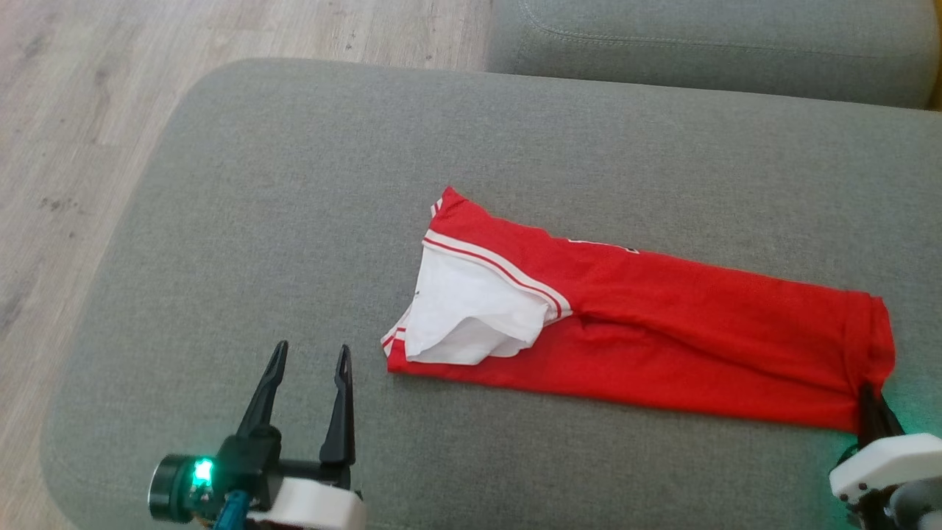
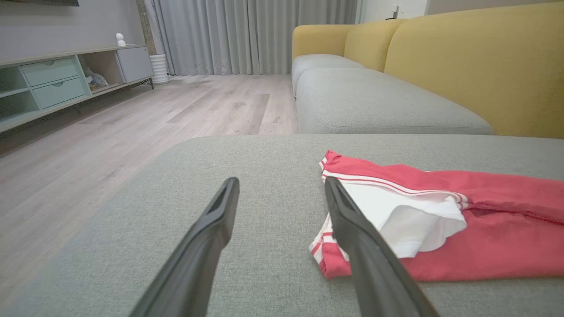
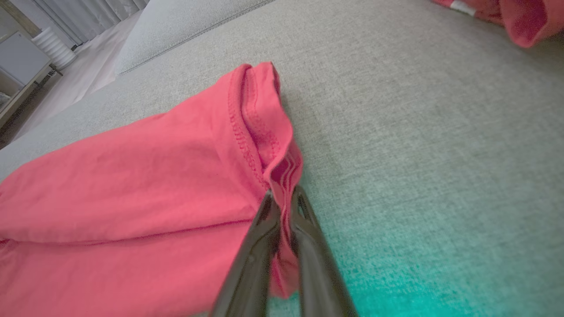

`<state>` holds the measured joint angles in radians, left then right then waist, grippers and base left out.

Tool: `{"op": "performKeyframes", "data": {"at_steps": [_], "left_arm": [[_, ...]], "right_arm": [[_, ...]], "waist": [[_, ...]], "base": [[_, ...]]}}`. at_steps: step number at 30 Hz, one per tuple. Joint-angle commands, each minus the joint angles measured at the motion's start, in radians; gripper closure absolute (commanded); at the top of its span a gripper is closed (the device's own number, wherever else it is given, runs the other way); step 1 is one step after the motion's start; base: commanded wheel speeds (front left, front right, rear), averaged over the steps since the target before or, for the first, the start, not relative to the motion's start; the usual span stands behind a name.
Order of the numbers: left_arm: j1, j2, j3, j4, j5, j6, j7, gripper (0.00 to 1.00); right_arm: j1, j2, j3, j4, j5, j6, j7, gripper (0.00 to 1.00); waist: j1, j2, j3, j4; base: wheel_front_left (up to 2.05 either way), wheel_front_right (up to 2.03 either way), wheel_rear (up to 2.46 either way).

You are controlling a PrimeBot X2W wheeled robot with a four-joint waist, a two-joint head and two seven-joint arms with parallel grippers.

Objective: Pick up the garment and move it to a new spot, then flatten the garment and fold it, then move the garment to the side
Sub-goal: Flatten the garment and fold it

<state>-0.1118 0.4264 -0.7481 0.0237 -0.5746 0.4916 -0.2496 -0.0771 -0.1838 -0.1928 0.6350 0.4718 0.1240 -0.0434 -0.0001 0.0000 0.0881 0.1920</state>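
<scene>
The garment [image 1: 662,324] is a red shirt with white trim and a white inside, folded into a long strip across the grey cushion. Its white-lined end [image 2: 396,215] points toward my left gripper [image 1: 309,357], which hovers open just off that end with nothing between its fingers [image 2: 352,229]. At the other end, my right gripper [image 1: 868,394] is shut on the red hem corner [image 3: 284,171], which is pinched between its dark fingers [image 3: 304,237]. The left gripper [image 2: 280,189] sits a little to the left of the cloth.
The grey cushion [image 1: 294,191] ends in a rounded edge on the left, with wooden floor [image 1: 66,147] beyond. Another grey seat [image 1: 706,37] lies behind, and yellow backrests [image 2: 476,61] rise at the right. A second bit of red cloth [image 3: 524,17] shows at the top right.
</scene>
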Motion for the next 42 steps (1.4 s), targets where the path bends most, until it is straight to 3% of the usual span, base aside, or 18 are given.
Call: {"op": "performKeyframes", "data": {"at_steps": [1,9,15,19,22,28,32,36,40,41,42], "left_arm": [[-0.015,0.006,0.048,-0.027,0.014,-0.006,-0.012,0.00],[0.006,-0.003,0.072,-0.025,0.033,-0.026,-0.012,0.00],[0.008,-0.008,0.086,-0.029,0.051,-0.046,-0.012,0.00],[-0.001,-0.013,0.093,-0.027,0.061,-0.059,-0.012,0.00],[-0.005,-0.013,0.094,-0.022,0.066,-0.074,-0.012,0.00],[0.019,-0.002,0.085,-0.010,0.069,-0.085,-0.012,0.00],[0.013,-0.001,0.082,-0.007,0.070,-0.087,-0.010,0.00],[0.011,-0.004,0.080,-0.003,0.068,-0.087,-0.010,0.00],[0.008,-0.007,0.078,0.001,0.069,-0.087,-0.010,0.00],[0.006,-0.008,0.079,0.002,0.069,-0.087,-0.010,0.00],[0.006,-0.010,0.079,0.003,0.069,-0.086,-0.010,0.00]], "right_arm": [[-0.035,-0.009,0.014,-0.011,-0.005,0.007,-0.003,1.00],[-0.070,-0.031,0.021,-0.002,0.027,0.007,-0.034,1.00],[-0.108,-0.130,-0.007,-0.033,0.073,0.007,-0.031,1.00],[-0.121,-0.196,-0.036,-0.110,0.124,0.007,0.005,1.00],[-0.117,-0.214,0.000,-0.225,0.137,0.007,0.046,1.00],[-0.090,-0.132,0.159,-0.489,0.118,0.007,0.121,1.00],[-0.108,-0.063,0.289,-0.595,0.094,0.007,0.166,1.00],[-0.143,-0.005,0.430,-0.603,0.076,0.007,0.186,1.00],[-0.167,0.047,0.569,-0.530,0.035,0.007,0.184,1.00],[-0.170,0.063,0.599,-0.504,0.031,0.007,0.179,0.68],[-0.172,0.076,0.625,-0.474,0.027,0.007,0.175,0.07]], "waist": [[0.0001,0.0000,-0.003,-0.004],[0.0001,0.0000,-0.009,-0.027],[0.0001,0.0000,0.000,-0.057],[0.0001,0.0000,-0.001,-0.065],[0.0001,0.0000,-0.012,-0.070],[0.0001,0.0000,-0.044,-0.069],[0.0001,0.0000,-0.042,-0.048],[0.0001,0.0000,-0.037,-0.022],[0.0001,0.0000,-0.026,0.004],[0.0001,0.0000,-0.022,0.009],[0.0001,0.0000,-0.019,0.013]], "base": [[0.00,0.00,0.00],[0.00,0.00,0.00],[0.00,0.00,0.00],[0.00,0.00,0.00],[0.00,0.00,0.00],[0.00,0.00,0.00],[0.00,0.00,0.00],[0.00,0.00,0.00],[0.00,0.00,0.00],[0.00,0.00,0.00],[0.00,0.00,0.00]]}}
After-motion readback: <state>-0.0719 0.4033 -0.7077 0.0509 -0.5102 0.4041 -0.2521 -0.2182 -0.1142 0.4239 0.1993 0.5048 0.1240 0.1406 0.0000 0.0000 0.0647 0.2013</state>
